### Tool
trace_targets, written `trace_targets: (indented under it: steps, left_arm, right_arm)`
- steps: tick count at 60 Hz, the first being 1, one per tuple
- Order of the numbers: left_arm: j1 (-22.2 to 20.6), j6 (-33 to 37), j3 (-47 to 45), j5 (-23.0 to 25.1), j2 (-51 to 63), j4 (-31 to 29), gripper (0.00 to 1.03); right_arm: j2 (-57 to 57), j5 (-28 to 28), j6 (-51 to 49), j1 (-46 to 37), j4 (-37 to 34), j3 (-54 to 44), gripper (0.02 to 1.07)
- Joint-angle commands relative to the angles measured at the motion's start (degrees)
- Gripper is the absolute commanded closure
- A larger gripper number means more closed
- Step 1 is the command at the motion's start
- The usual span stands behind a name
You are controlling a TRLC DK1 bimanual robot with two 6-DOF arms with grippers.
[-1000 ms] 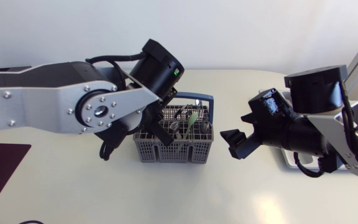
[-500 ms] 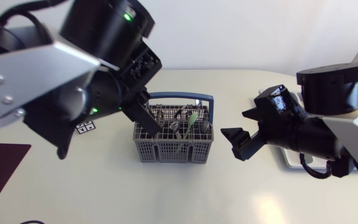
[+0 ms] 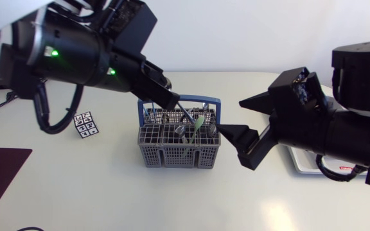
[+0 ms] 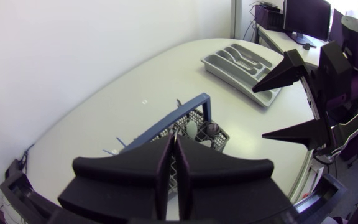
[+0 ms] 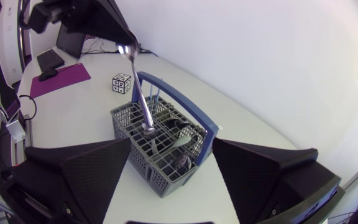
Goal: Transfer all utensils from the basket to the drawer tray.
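Head view: at upper centre-left the left pincer (image 3: 171, 101) is clenched on a silver utensil (image 3: 182, 114) that slants down to the basket (image 3: 180, 154) at mid-frame. Just right of the basket, the right pincer (image 3: 231, 117) is released. The tray (image 3: 299, 163) peeks out at the right edge.

Left wrist view: the left pincer (image 4: 174, 165) has its fingers nearly together. The basket (image 4: 185, 111) lies just ahead and the tray (image 4: 244, 62) well beyond.

Right wrist view: the right pincer (image 5: 171, 146) gapes. Ahead of it the utensil (image 5: 138, 93) hangs from the left pincer (image 5: 114, 34), its lower end at the basket (image 5: 160, 177).

The left pincer (image 5: 123, 47) gripped a slim shiny metal utensil (image 5: 138, 90) above the grey, blue-handled plastic basket (image 5: 160, 169), ahead of the right pincer (image 5: 171, 143), fingers spread.
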Motion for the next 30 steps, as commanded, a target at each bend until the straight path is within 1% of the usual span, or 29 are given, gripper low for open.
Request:
trace_targets:
  steps: [1,7,9,12,16,18,19,21,24,26,30]
  left_arm:
    - [1.4,-3.8,3.7,3.6,3.9,-1.4,1.0]
    - [3.1,-6.3,6.7,9.4,7.5,-3.5,1.0]
    - [3.7,-6.8,7.6,11.1,8.7,-4.2,1.0]
    - [4.2,-7.6,9.0,13.4,10.2,-5.4,1.0]
    - [4.7,-8.3,11.1,15.2,12.2,-6.9,1.0]
    - [5.0,-8.8,12.2,16.9,13.0,-7.7,1.0]
    - [5.4,-9.2,13.3,18.5,13.9,-8.6,1.0]
    - [5.8,-9.5,14.5,19.6,14.8,-9.7,1.0]
    - [6.2,-10.0,15.7,21.1,16.0,-10.8,1.0]
    - [6.6,-10.1,16.2,22.1,16.4,-11.2,1.0]
    - [7.3,-10.2,16.7,23.8,17.0,-11.7,1.0]
  right_arm:
    - [1.2,-0.3,0.2,1.6,-0.5,2.4,0.13]
    - [3.4,-0.6,0.6,2.5,-0.1,3.6,0.14]
    - [4.1,-0.8,0.6,2.9,0.1,3.9,0.17]
    - [5.0,-0.8,0.6,3.2,0.7,4.2,0.21]
    - [6.6,-0.9,0.6,3.4,1.4,4.5,0.22]
    - [7.5,-1.1,0.6,3.4,1.7,4.7,0.22]
    - [8.5,-1.3,0.5,3.4,2.4,4.7,0.22]
    - [9.5,-1.3,0.0,3.3,3.5,4.5,0.23]
    - [10.8,-1.3,-0.7,3.3,4.8,4.3,0.31]
    - [11.5,-1.1,-1.5,3.3,5.8,4.1,0.34]
    - [12.8,0.7,-3.7,3.4,8.7,3.1,0.42]
